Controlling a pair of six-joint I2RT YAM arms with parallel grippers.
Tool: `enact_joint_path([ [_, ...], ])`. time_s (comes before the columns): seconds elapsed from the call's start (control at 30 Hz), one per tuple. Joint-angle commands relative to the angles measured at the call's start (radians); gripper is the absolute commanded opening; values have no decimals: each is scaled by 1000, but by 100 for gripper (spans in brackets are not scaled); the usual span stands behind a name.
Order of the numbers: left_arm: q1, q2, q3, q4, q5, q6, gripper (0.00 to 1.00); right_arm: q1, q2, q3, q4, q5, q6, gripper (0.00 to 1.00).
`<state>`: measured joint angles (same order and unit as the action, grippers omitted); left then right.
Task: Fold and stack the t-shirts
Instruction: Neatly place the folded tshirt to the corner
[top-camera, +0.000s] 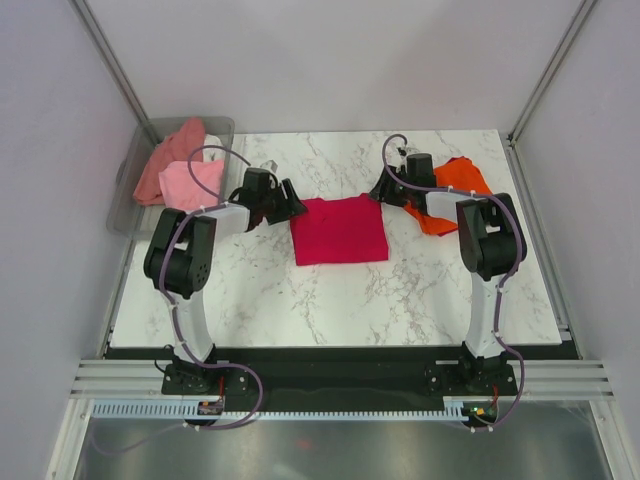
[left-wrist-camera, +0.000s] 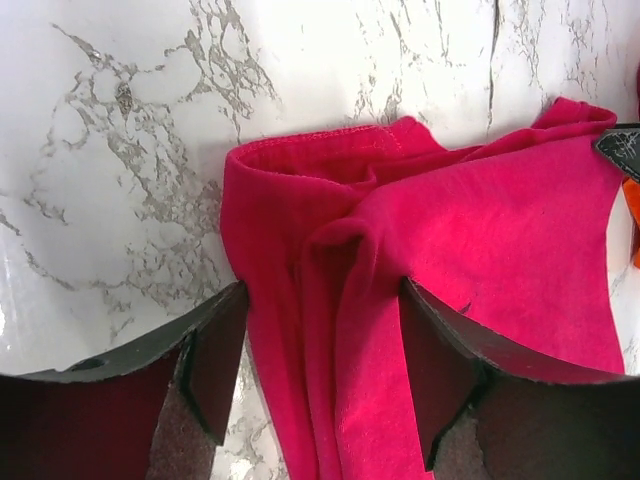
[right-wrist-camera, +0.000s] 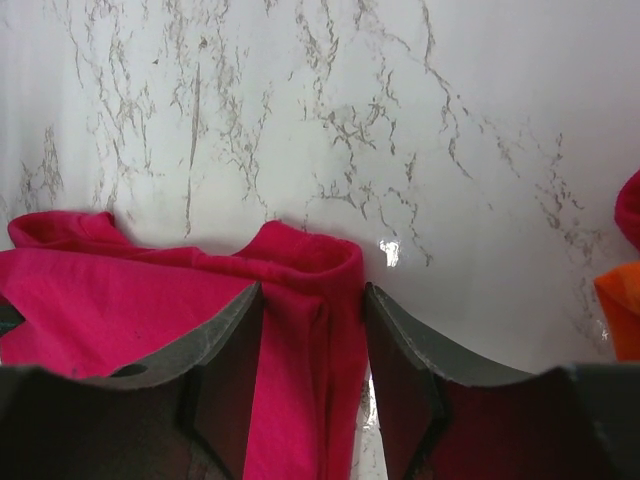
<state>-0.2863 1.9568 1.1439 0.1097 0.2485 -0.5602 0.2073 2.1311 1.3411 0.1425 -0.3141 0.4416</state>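
**Ann:** Crimson t-shirt (top-camera: 338, 230): where's it sitting?

**Ben:** In the middle of the marble desk (top-camera: 400, 290). It lies as a flat, roughly square fold between the two arms.

**Ann:** And off to the side?

**Ben:** A clear grey bin (top-camera: 125, 200) stands at the desk's far left corner. A salmon t-shirt (top-camera: 170, 150) and a light pink t-shirt (top-camera: 190, 180) are heaped in it, the pink one nearer us. An orange t-shirt (top-camera: 470, 178) lies crumpled at the far right of the desk, partly behind the right arm.

**Ann:** The tools?

**Ben:** The left tool (left-wrist-camera: 322, 290) is low at the crimson shirt's left edge with its fingers spread. One finger is over bare marble, the other over cloth, and the rumpled edge lies between them. The right tool (right-wrist-camera: 313, 290) is at the right edge, its fingers either side of a raised fold. They're not pinching it yet.
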Motion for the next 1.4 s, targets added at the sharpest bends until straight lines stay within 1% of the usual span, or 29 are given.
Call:
enact_joint_path([
  [0.0,1,39,48,-14,20,0,66,4,29,23,-47,-19,-6,52],
  [0.13,1,54,68,-34,12,2,58,7,38,38,-63,-23,-17,49],
  [0.17,1,56,71,-33,14,3,53,9,46,43,-66,-23,-18,48],
  [0.2,1,57,74,-33,14,8,52,10,50,55,-73,-25,-20,46],
  [0.23,1,62,76,-34,17,14,50,10,62,62,-80,-28,-21,42],
  [0.27,1,65,85,-35,20,19,42,14,67,70,-83,-29,-21,38],
  [0.3,1,70,89,-36,23,20,37,14,73,81,-84,-29,-21,34],
  [0.33,1,74,93,-36,31,23,32,15,79,87,-84,-29,-18,24],
  [0.37,1,77,102,-36,35,23,20,15,79,93,-84,-31,-17,19],
  [0.4,1,79,105,-36,38,23,14,14,79,101,-84,-33,-14,14],
  [0.43,1,80,108,-36,44,23,4,14,73,102,-84,-34,-11,3],
  [0.47,1,77,111,-35,46,20,2,17,66,104,-81,-33,-9,0],
  [0.6,1,42,100,-30,58,17,2,23,7,61,-49,-28,-6,0],
  [0.63,2,30,88,-25,61,17,2,21,-28,52,-46,-26,-4,0],
  [0.77,-4,-71,50,-16,75,6,2,23,-124,-2,-41,-28,-1,0],
  [0.9,-39,-175,2,-15,51,-7,2,15,-241,-36,-76,-16,2,0],
  [1.0,-85,-235,-32,-12,15,-29,2,-5,-319,-39,-174,20,2,0],
  [1.1,-152,-308,-53,-8,-15,-43,2,-35,-396,-75,-228,33,2,0],
  [1.13,-192,-338,-58,-10,-50,-44,2,-51,-455,-88,-237,44,5,0],
  [1.2,-235,-366,-56,-27,-115,-49,2,-63,-535,-120,-264,62,5,0],
  [1.3,-255,-420,-59,-25,-112,-83,2,-92,-620,-131,-310,50,-7,0],
  [1.37,-303,-449,-41,-27,-126,-83,2,-127,-663,-123,-357,82,-12,0],
])
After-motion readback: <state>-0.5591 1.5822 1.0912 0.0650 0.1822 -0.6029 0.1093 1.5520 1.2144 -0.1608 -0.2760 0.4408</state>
